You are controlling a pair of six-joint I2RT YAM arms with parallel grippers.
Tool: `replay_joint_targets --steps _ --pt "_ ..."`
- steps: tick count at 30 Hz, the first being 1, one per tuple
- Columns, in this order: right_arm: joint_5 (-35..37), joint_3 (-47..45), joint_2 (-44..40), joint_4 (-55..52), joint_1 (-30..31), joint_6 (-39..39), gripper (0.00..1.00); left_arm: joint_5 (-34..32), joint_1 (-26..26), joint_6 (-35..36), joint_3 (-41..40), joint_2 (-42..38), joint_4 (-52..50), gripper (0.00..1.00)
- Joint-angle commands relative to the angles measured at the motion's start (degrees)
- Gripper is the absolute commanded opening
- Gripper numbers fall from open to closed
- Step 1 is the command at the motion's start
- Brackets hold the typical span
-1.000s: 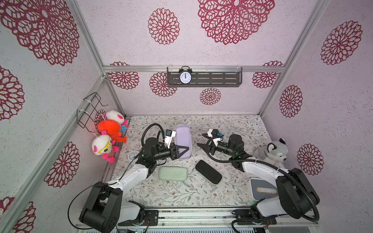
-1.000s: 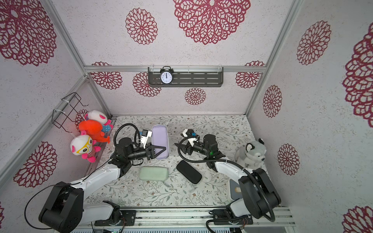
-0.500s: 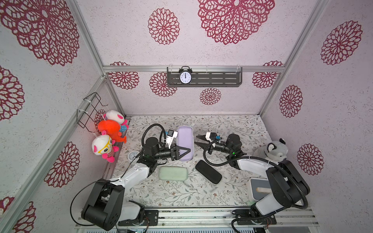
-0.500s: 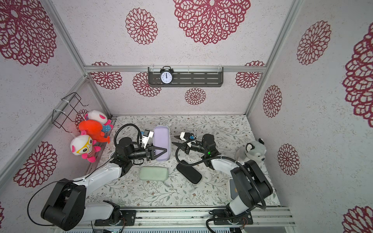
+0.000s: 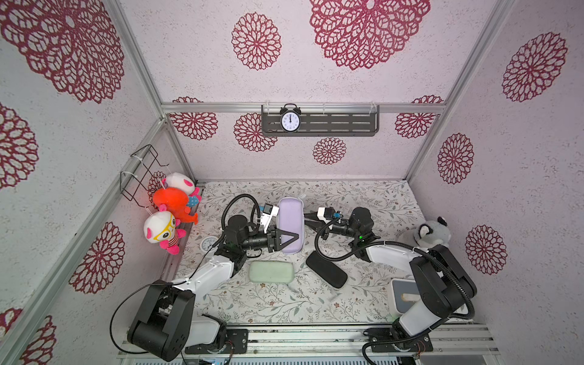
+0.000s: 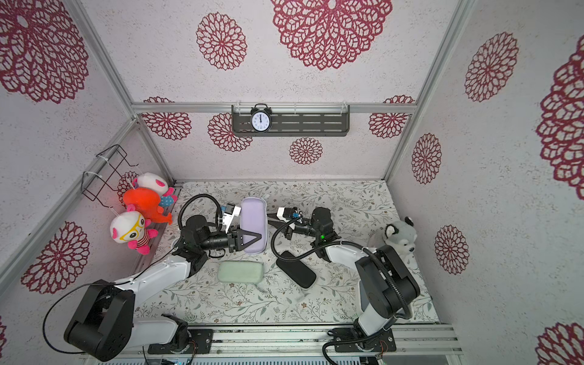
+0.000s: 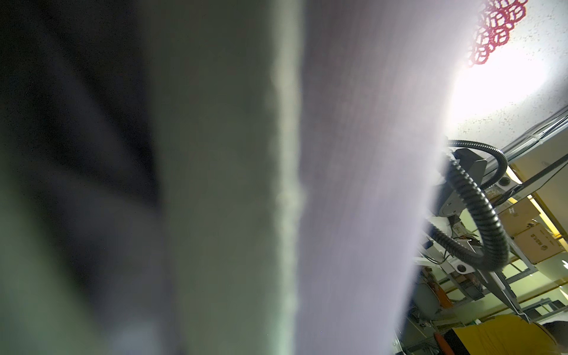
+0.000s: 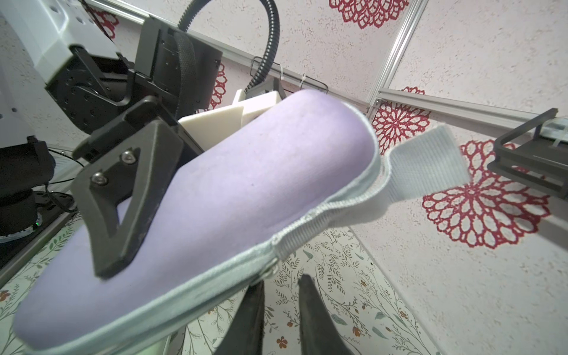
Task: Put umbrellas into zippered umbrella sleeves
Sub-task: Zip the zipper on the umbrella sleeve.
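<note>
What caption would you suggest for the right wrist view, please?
Left pincer gripping the lilac oblong zippered fabric sleeve, with the right pincer poised, slightly open, at its zip edge.

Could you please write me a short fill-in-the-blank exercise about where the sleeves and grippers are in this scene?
1. The left gripper holds the lilac sleeve raised above the ____.
2. The right gripper has its tips at that sleeve's ____ edge.
3. The black sleeve lies nearer the ____ arm than the mint green sleeve does.
4. On the wall shelf stands a ____.
Missing words: table; zip; right; clock.
</note>
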Motion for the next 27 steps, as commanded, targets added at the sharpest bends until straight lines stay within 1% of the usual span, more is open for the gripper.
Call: replay_joint_targets --steps 1,3,4,8,13,16,19,22,24,27 --pt "0.0 0.2 -1.7 3.4 0.8 -2.3 0.28 0.6 -0.1 0.2 1.1 -0.8 3.8 0.12" --pt "1.8 -0.8 -1.9 5.0 1.2 -2.4 0.42 0.5 -0.1 0.1 1.1 -0.7 3.8 0.12" --pt "2.5 -1.2 -2.1 5.6 1.3 -2.6 0.45 0.5 -0.1 0.1 1.1 -0.7 3.7 0.12" --pt "3.4 -2.1 -2.7 6.6 1.6 -4.1 0.45 0.0 0.0 0.2 1.3 -0.5 3.2 0.11" --pt "3.8 -2.0 -3.3 6.5 1.7 -4.7 0.41 -0.1 0.0 0.2 1.5 0.0 3.1 0.10" --pt "5.2 -2.1 -3.9 6.5 1.8 -4.7 0.38 -0.1 -0.1 0.1 1.5 0.2 3.0 0.09" --pt "5.5 -2.3 -4.0 8.2 1.8 -4.7 0.34 -0.2 -0.1 0.1 1.4 0.2 2.9 0.09" --pt "5.4 -2.4 -4.4 8.7 1.8 -4.6 0.32 -0.3 -0.1 0.1 1.6 0.2 2.8 0.09" --pt "5.3 -2.3 -4.6 8.0 2.0 -4.8 0.29 -0.3 -0.1 0.0 1.5 0.1 2.8 0.08" --pt "5.4 -2.4 -4.9 7.0 2.3 -5.6 0.20 -0.4 -0.1 0.2 1.5 -0.2 2.6 0.08"
